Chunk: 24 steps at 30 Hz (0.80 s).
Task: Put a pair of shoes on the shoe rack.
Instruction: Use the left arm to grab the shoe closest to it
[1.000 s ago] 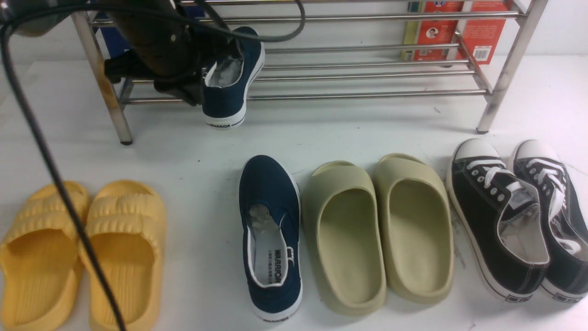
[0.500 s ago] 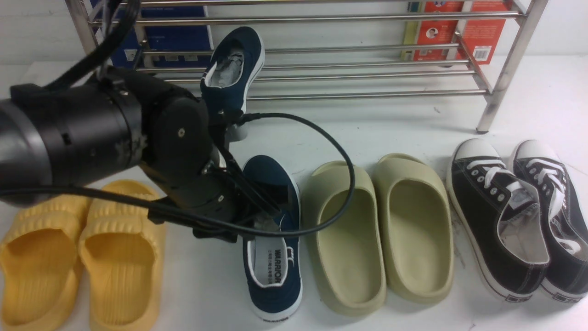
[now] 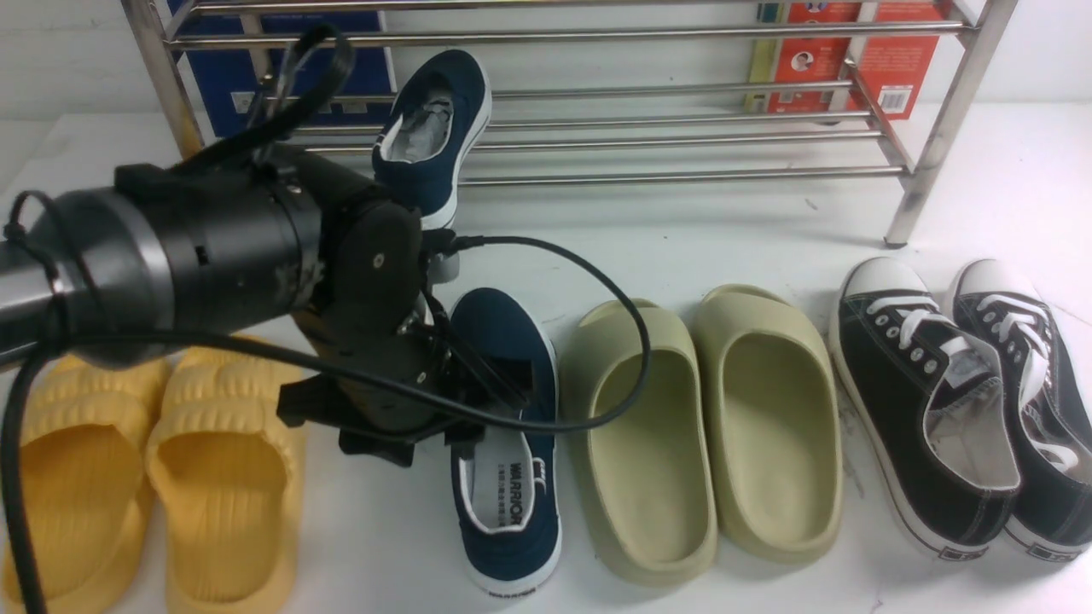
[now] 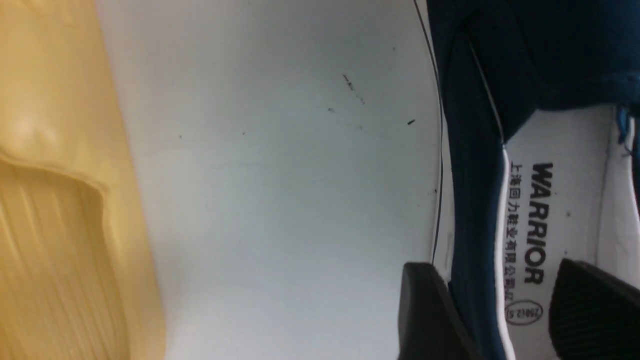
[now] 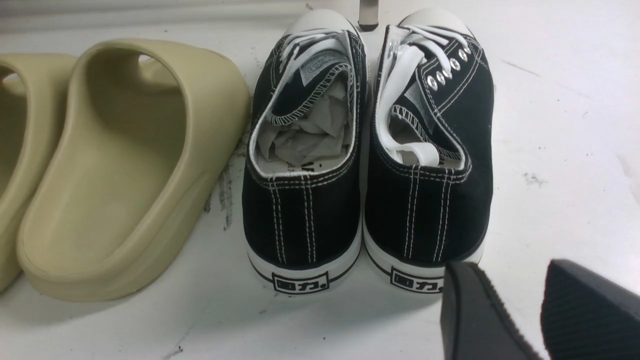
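Left arm (image 3: 213, 247) low over white table (image 3: 682, 239), wrist bent down, left gripper (image 4: 490, 265) spread astride side wall of navy-blue canvas slip-on sneaker (image 3: 503, 341) toward front edge, matching sneaker (image 3: 439, 128) leaning toe-up on steel-tube shoe rack (image 3: 682, 177)

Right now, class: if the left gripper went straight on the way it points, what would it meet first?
Probably the navy slip-on lying flat: the left gripper points down with open jaws straddling its side wall, one finger above the insole. How close is unclear.

light: bright, even | shadows: soft | glare: shoe rack (image 3: 682, 177) | focus: slightly soft
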### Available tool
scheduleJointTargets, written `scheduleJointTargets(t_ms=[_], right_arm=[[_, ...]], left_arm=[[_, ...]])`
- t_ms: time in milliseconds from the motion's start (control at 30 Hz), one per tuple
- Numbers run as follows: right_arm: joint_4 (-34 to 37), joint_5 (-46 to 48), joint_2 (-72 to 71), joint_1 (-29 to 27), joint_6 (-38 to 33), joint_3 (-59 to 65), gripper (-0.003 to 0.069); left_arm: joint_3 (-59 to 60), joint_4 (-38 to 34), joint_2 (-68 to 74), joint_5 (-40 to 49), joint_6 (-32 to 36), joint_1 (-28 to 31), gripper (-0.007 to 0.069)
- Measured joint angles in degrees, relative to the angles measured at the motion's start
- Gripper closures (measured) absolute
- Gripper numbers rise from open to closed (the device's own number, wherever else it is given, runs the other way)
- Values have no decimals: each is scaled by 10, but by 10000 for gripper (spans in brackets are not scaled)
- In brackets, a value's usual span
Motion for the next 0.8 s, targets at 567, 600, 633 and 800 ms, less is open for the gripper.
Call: scheduleJointTargets(t_ms=[567,600,633,800], right_arm=[[0,0,0,0,0,0,412],[0,0,0,0,0,0,412],[0,0,0,0,0,0,412],[0,0,0,0,0,0,412]], left_arm=[[0,-34,103,-32,1,0,371],[0,-36,102,-34,1,0,422],[0,-38,97,-34,2,-1,458],[0,-40,46,-27,5,-3,627]])
